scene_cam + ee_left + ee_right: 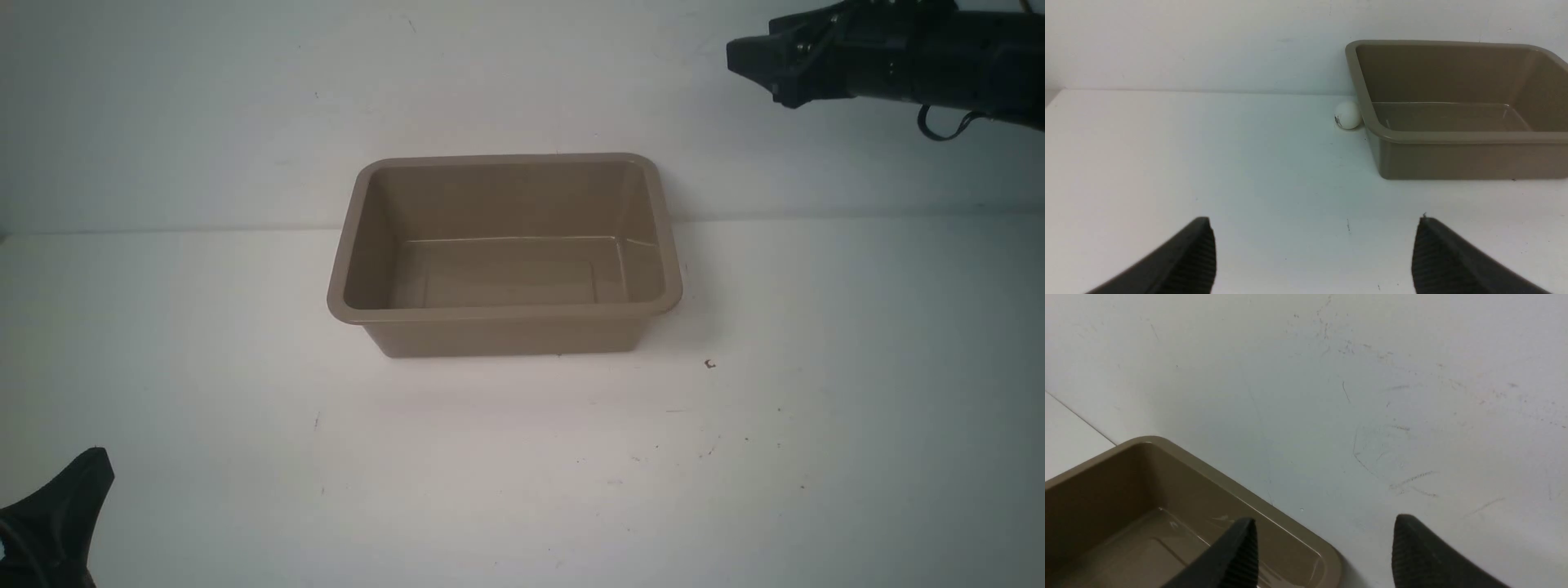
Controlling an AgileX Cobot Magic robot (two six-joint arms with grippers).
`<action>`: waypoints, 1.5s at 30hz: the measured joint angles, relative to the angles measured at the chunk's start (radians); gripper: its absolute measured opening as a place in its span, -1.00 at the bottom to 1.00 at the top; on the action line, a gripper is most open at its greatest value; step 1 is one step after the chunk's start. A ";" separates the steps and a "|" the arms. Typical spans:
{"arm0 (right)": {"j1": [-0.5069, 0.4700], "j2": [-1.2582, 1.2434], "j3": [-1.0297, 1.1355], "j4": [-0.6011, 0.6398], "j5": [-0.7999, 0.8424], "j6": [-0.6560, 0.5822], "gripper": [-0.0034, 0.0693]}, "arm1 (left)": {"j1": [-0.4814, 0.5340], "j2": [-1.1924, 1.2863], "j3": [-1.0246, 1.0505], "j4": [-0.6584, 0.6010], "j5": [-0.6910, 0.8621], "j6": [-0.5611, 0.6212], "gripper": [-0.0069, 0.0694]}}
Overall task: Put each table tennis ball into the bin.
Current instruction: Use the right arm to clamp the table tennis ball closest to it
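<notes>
The taupe-brown bin (506, 310) stands against the back wall, mid-table, and nothing shows inside it. One off-white table tennis ball (1348, 115) rests on the table, touching the bin (1453, 136) at its far left corner by the wall; the front view does not show it. My left gripper (1314, 220) is open and empty, well above the table well short of the ball; only one finger (86, 474) shows at the front-left corner. My right gripper (1325, 520) is open with nothing between its fingers, held high above the bin's (1224, 486) far right corner, near the wall (759, 65).
A white wall (522, 82) rises right behind the bin. The white tabletop (522, 457) spreads out in front of the bin and to both sides, with small dark specks (709, 364).
</notes>
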 joint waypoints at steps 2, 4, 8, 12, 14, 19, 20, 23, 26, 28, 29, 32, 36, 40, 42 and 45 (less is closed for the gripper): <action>0.000 0.000 0.000 -0.008 0.004 0.016 0.22 | 0.000 0.000 0.000 0.000 0.000 0.000 0.71; 0.000 0.000 0.000 -0.035 0.010 0.029 0.22 | 0.000 0.000 0.000 0.000 0.000 0.000 0.71; 0.000 -0.001 0.000 -0.104 0.015 0.054 0.22 | 0.000 0.000 0.000 0.000 0.000 0.000 0.71; 0.000 -0.008 0.000 -0.150 0.017 0.062 0.22 | 0.000 0.000 0.000 0.000 0.000 0.000 0.71; 0.000 -0.012 0.000 -0.157 0.018 0.063 0.22 | 0.000 0.000 0.000 0.000 0.000 0.000 0.71; 0.000 -0.017 0.000 -0.160 0.020 0.063 0.22 | 0.000 0.000 0.000 0.000 0.000 0.000 0.71; 0.000 -0.017 0.000 -0.161 0.020 0.063 0.22 | 0.000 0.000 0.000 0.000 0.000 0.000 0.71; 0.000 -0.017 0.000 -0.161 0.020 0.064 0.22 | 0.000 0.000 0.000 0.000 0.000 0.000 0.71; 0.000 -0.017 0.000 -0.161 0.020 0.063 0.22 | 0.000 0.000 0.000 0.000 0.000 0.000 0.71; 0.000 -0.017 0.000 -0.162 0.020 0.063 0.22 | 0.000 0.000 0.000 0.000 0.000 0.000 0.71; 0.000 -0.017 0.000 -0.163 0.021 0.063 0.22 | 0.000 0.000 0.000 0.000 0.000 0.000 0.71; 0.000 -0.017 0.000 -0.163 0.022 0.061 0.22 | 0.000 0.000 0.000 0.000 0.000 0.000 0.71; 0.000 -0.017 0.000 -0.163 0.022 0.058 0.22 | 0.000 0.000 0.000 0.000 0.000 0.000 0.71; 0.000 -0.017 0.000 -0.164 0.022 0.058 0.22 | 0.000 0.000 0.000 0.000 0.000 0.000 0.71; 0.000 -0.017 0.000 -0.162 0.022 0.058 0.22 | 0.000 0.000 0.000 0.000 0.000 0.000 0.71; 0.000 -0.017 0.000 -0.159 0.022 0.058 0.22 | 0.000 0.000 0.000 0.000 0.000 0.000 0.71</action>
